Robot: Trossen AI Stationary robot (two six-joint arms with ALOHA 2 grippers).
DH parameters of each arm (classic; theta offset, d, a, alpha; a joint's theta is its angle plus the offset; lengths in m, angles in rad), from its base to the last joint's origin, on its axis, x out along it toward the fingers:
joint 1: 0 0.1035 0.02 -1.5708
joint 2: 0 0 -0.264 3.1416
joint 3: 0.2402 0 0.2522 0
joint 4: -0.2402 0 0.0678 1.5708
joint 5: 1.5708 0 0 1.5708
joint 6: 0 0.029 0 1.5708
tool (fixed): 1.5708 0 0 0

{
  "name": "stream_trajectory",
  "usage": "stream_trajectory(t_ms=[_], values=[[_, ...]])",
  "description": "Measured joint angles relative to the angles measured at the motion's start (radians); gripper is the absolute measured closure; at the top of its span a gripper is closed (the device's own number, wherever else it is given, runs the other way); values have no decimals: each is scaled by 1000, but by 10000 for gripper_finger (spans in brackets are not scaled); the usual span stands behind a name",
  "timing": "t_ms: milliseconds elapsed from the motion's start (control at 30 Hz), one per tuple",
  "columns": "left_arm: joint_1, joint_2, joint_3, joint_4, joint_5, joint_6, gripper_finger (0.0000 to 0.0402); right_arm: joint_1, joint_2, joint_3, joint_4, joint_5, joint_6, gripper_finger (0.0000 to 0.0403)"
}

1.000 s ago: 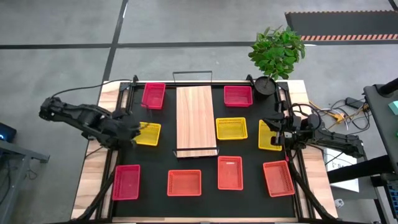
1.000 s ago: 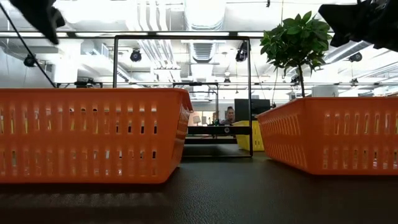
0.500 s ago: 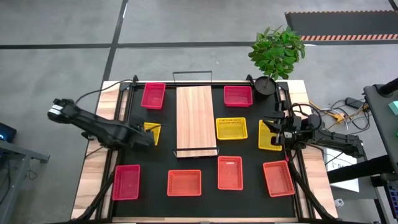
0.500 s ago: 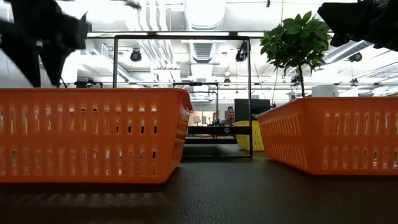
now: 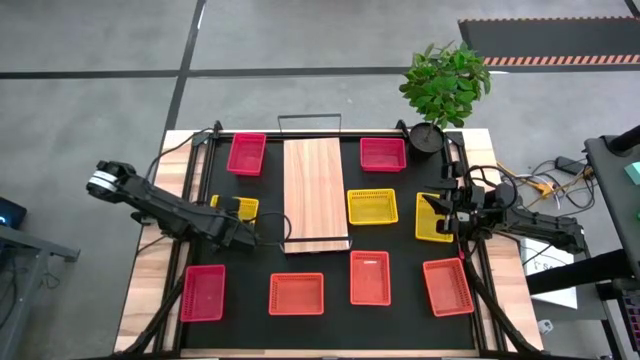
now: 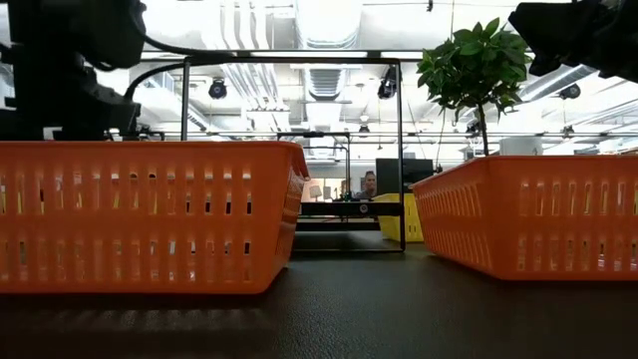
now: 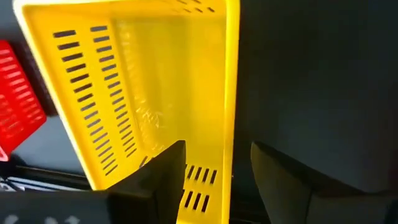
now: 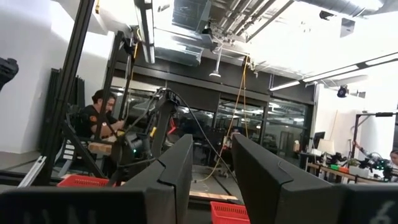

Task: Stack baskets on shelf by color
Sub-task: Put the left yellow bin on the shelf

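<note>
Nine mesh baskets lie on the black mat (image 5: 330,320): red ones (image 5: 247,153) (image 5: 383,153) (image 5: 203,292), orange ones (image 5: 297,293) (image 5: 370,277) (image 5: 447,286), yellow ones (image 5: 372,206) (image 5: 435,218). The wooden shelf (image 5: 315,180) lies at mid-table, bare. My left gripper (image 5: 243,228) (image 7: 214,180) is open, low over the near side of the left yellow basket (image 5: 235,206). One finger (image 7: 165,180) stands inside the basket's side wall (image 7: 231,112) and the other (image 7: 280,180) outside; I see no touch. My right gripper (image 5: 441,205) (image 8: 211,180) hovers open above the right yellow basket, pointing level toward the table's left.
A potted plant (image 5: 440,90) stands at the far right corner. Wire rails (image 5: 316,243) close the shelf's short ends. In the low view two orange baskets (image 6: 150,214) (image 6: 538,214) fill the foreground. A person (image 8: 102,118) works in the room beyond the table.
My left arm has stretched out toward the table's right and near edge and come down over the left yellow basket, now hiding its near part. In the low view it has dropped into sight at the upper left. My right gripper has kept its place.
</note>
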Motion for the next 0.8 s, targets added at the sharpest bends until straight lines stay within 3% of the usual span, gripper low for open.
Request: stream_trajectory(t_ms=[267, 567, 800], values=[[0, -8, -26, 43, 7, -5, 278, 0, 0, 0, 1, 0, 0, 295], [0, -8, -26, 44, 19, -4, 391, 0, 0, 0, 1, 0, 0, 299], [0, -8, -12, 43, 19, -5, 398, 0, 0, 0, 1, 0, 0, 302]])
